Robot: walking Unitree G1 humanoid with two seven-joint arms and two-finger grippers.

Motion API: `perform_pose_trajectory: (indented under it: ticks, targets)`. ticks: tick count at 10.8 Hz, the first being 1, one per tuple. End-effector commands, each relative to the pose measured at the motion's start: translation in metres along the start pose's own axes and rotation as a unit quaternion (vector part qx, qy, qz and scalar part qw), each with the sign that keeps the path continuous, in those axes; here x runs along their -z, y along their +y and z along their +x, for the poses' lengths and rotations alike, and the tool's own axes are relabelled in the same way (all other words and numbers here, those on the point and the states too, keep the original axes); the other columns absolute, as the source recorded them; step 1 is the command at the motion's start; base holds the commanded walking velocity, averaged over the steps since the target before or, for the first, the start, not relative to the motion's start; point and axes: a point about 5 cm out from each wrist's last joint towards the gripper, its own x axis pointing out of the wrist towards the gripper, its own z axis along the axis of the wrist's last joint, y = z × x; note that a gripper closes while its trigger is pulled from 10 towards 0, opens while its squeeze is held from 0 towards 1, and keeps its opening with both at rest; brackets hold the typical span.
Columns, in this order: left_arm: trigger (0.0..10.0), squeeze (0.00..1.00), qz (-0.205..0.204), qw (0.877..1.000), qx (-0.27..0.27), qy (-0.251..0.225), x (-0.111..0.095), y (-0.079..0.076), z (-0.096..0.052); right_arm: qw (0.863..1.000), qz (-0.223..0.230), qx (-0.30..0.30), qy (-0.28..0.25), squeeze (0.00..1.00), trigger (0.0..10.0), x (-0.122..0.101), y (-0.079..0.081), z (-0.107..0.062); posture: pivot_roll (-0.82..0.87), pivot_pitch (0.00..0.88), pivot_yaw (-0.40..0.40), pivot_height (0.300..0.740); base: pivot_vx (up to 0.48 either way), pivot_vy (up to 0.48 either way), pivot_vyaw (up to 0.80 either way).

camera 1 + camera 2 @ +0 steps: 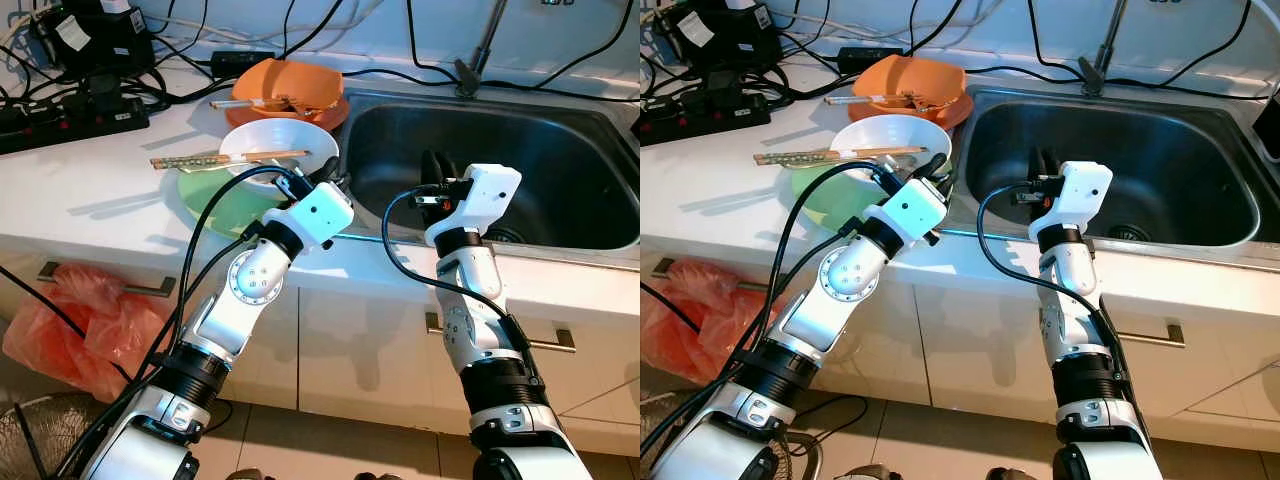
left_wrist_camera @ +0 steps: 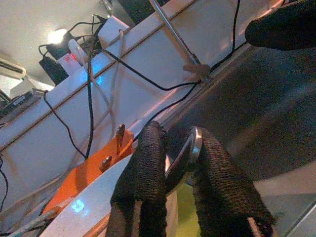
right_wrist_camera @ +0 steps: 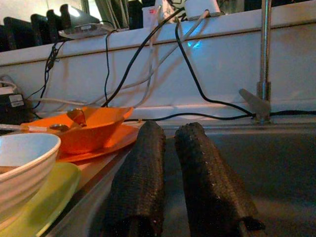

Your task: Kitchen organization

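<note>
My left gripper (image 2: 173, 163) is pinched narrow on a metal spoon (image 2: 186, 153) at the near right rim of the white bowl (image 1: 262, 143), which sits on the green plate (image 1: 205, 195) left of the sink (image 1: 540, 150). Right gripper (image 3: 170, 168) hovers over the sink, fingers nearly together, holding nothing. My worry: the grip looks like it's on the spoon's thin edge, so it could twist out, or I'll drag the bowl and roll the chopsticks (image 1: 225, 158) off.

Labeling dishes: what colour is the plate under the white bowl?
Light green plate, under the white bowl; clearest in the left eye view.
</note>
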Motion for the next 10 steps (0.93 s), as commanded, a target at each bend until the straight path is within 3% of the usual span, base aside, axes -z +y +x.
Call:
perform_pose_trajectory:
  ticks: [1, 4, 7, 8, 10]
  targets:
    - [0.0, 0.00, 0.007, 1.000, -0.004, -0.003, -0.001, 0.002, 0.002, 1.000, 0.001, 0.002, -0.008, 0.00, 10.0, -0.003, 0.000, 0.001, 0.15, 0.062, -0.003, 0.740, 0.000, 0.000, 0.00]
    - [0.0, 0.00, 0.010, 1.000, -0.012, -0.021, -0.010, 0.006, 0.004, 1.000, 0.001, 0.003, -0.007, 0.00, 10.0, -0.003, -0.001, 0.001, 0.15, 0.062, -0.004, 0.740, 0.000, 0.000, 0.00]
    - [0.0, 0.00, -0.080, 0.995, -0.045, -0.045, -0.026, 0.021, 0.008, 1.000, 0.001, 0.000, -0.005, 0.00, 10.0, -0.002, 0.000, 0.001, 0.15, 0.063, -0.007, 0.740, 0.000, 0.000, 0.00]
    - [10.0, 0.00, -0.109, 0.992, -0.048, -0.051, -0.030, 0.025, 0.009, 1.000, 0.001, -0.001, -0.004, 0.00, 10.0, -0.002, 0.000, 0.001, 0.15, 0.062, -0.007, 0.740, 0.000, 0.000, 0.00]
    - [10.0, 0.00, -0.167, 0.984, -0.037, -0.055, -0.036, 0.027, 0.010, 1.000, 0.001, -0.003, -0.002, 0.00, 10.0, -0.001, 0.001, 0.001, 0.15, 0.062, -0.006, 0.740, 0.000, 0.000, 0.00]
